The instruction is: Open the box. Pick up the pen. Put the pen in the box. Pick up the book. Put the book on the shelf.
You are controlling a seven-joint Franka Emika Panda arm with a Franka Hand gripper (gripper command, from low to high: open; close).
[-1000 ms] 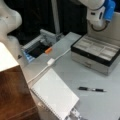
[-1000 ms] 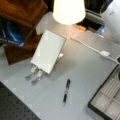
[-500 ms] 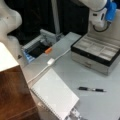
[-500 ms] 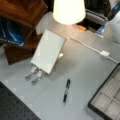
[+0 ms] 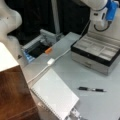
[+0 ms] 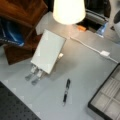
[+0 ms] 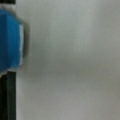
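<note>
The arm is sitting up at a front view's top right, white w/ a blue part on the wrist, hanging right above the back of the box. The gripper itself isn't showing clearly in any pic, so I can't tell how wide the jaws are or if they're holding anything. The wrist view is just showing a pale grey surface w/ a blue blob at its left edge, nothing else readable.

The box is lying open, grey grooved inside facing up, black rim, silvery front w/ a small tab. In a front view only its corner is poking in at bottom right.

The pen is lying flat on the worktop, out in front of the box and well apart from it, nowhere near the arm. It's showing in both front views, black w/ a silvery middle.

The book is sitting further off still, white cover w/ spiral binding along one long edge, propped tilted on a small stand; also showing here. The shelf is right beside it, dark reddish-brown wood w/ a cream top.

A white cable is running across the worktop btwn book and box. A grey tray w/ a blue edge is sitting behind it, orange bit on its rim. A lit lamp shade is glowing at a front view's top.
</note>
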